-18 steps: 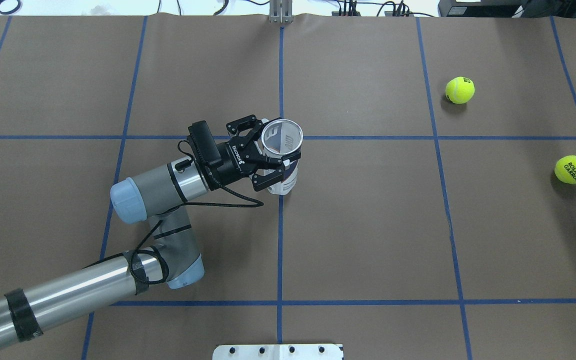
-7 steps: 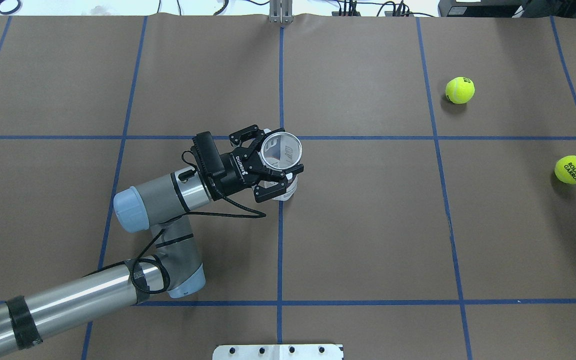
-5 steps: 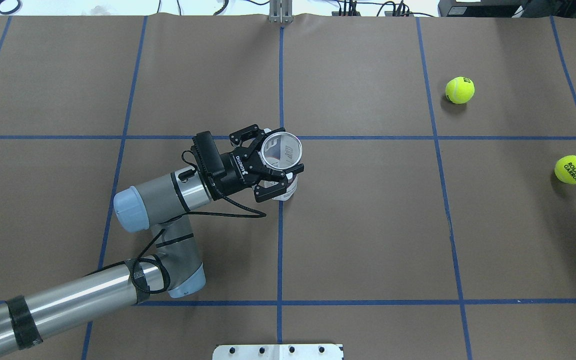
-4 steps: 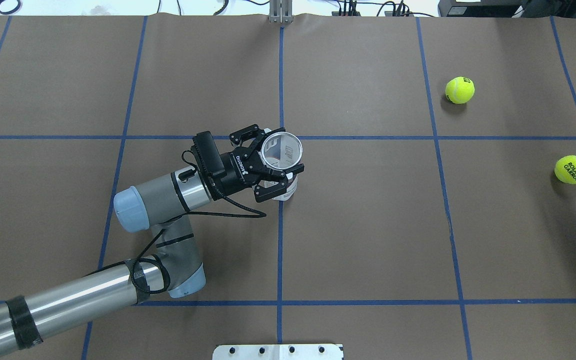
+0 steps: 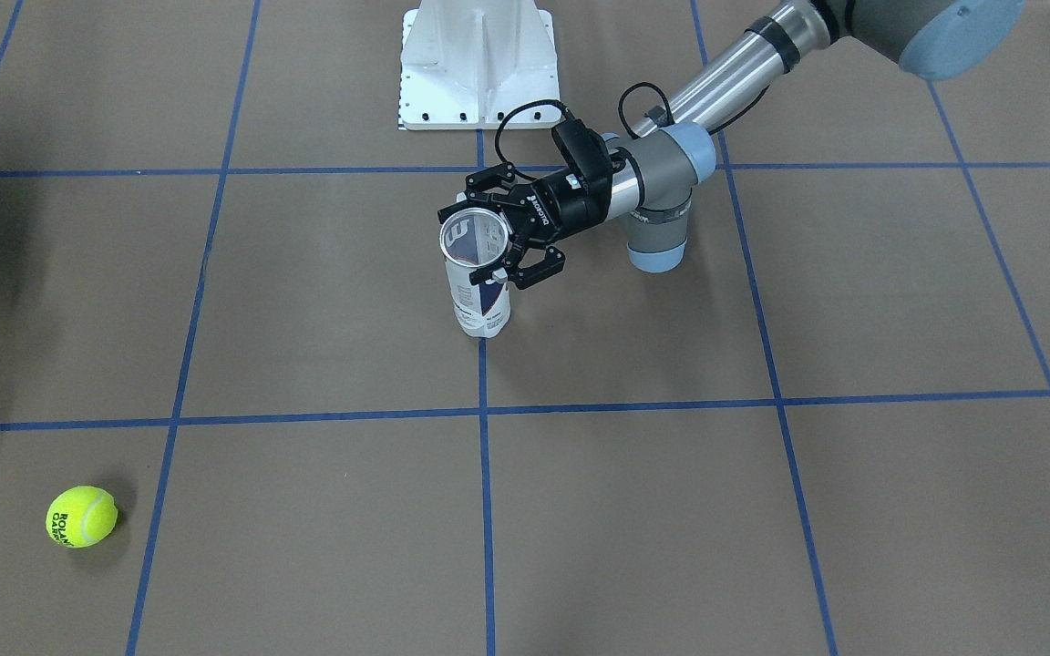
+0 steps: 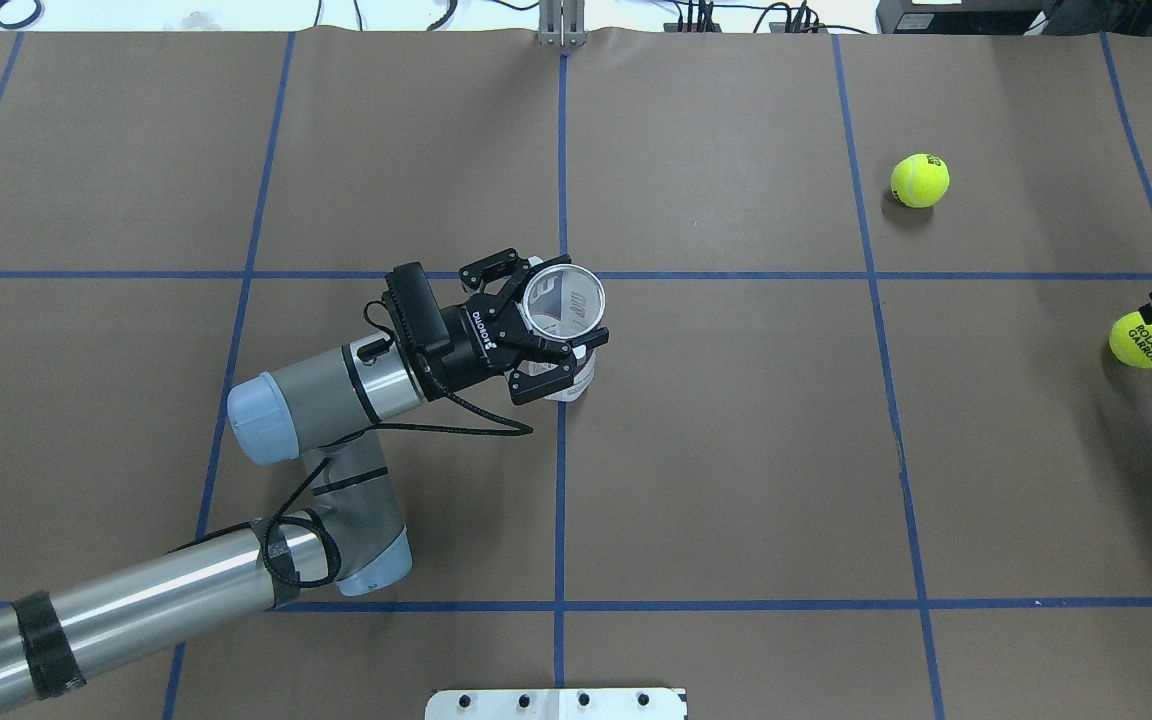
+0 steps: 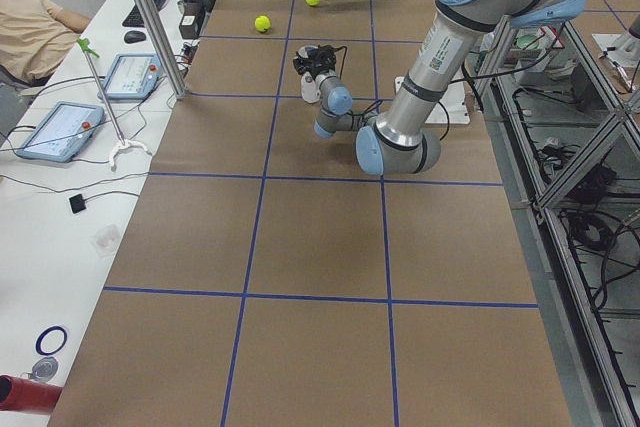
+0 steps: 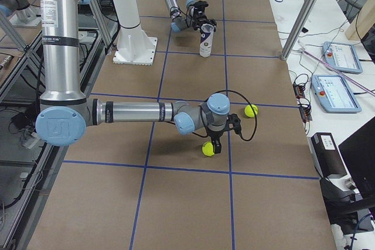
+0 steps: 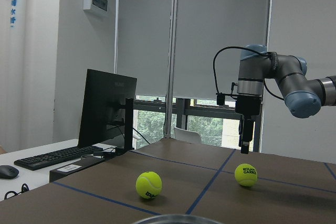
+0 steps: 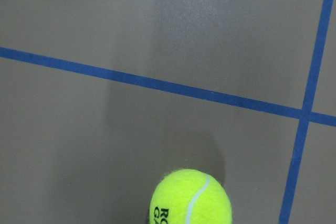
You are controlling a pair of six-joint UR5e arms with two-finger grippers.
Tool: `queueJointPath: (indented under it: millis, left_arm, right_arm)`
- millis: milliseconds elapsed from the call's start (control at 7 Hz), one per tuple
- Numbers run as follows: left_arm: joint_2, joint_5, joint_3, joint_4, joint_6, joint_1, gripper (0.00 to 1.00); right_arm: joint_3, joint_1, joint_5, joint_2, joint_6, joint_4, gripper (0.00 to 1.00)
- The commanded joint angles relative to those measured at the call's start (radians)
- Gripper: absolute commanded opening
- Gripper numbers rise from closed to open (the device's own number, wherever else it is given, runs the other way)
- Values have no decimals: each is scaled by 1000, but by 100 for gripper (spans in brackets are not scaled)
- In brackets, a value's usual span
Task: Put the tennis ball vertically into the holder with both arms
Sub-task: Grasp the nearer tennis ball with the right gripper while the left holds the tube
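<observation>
Clear plastic cylindrical tennis-ball can point(image 5: 481, 305), white and navy label: standing upright, mouth up, straight out from the white metal pedestal base point(image 5: 479, 64) on the side away from the robot. It sits on the blue tape centre line of the brown paper table cover point(image 5: 306, 273), and its foot appears to rest on the cover.

Left gripper point(image 5: 475, 244), black, two-finger: clamped on the tennis-ball can just below the rim, one finger on each side of the wall. The grey and silver left arm point(image 6: 136, 590) reaches it from the robot's left of the pedestal base.

First yellow-green felt tennis ball point(image 6: 1146, 339), printed ROLAND GARROS: on the cover, well out to the robot's right of the pedestal base.

Second yellow-green tennis ball point(image 6: 920, 180): also to the robot's right of the pedestal base, farther out from it than the first tennis ball and apart from it.

Right gripper point(image 9: 244, 148): pointing straight down, tip just above the first tennis ball. Contact cannot be confirmed. Finger spread cannot be told, since the overhead view shows only one finger at the frame edge and the left wrist view shows the gripper edge-on.
</observation>
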Motion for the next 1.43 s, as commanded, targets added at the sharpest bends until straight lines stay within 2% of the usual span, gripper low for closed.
queueJointPath:
  millis: [0,714,1000,1143,1286]
  left_arm:
    - [1,0,2,0,0,0,91]
    - [1,0,6,2,49,3,90]
    - [3,0,6,2,49,3,90]
    - [1,0,6,2,49,5,90]
    - [1,0,6,2,49,5,90]
  right_arm:
    - [-55,-12,-2,-1,14,69,100]
    - [-56,-51,-10,-10,22,74,100]
    - [-58,-77,-56,-10,22,74,98]
    - [-61,-88,-66,-8,22,74,77]
    - [-64,-91,-65,-5,22,74,39]
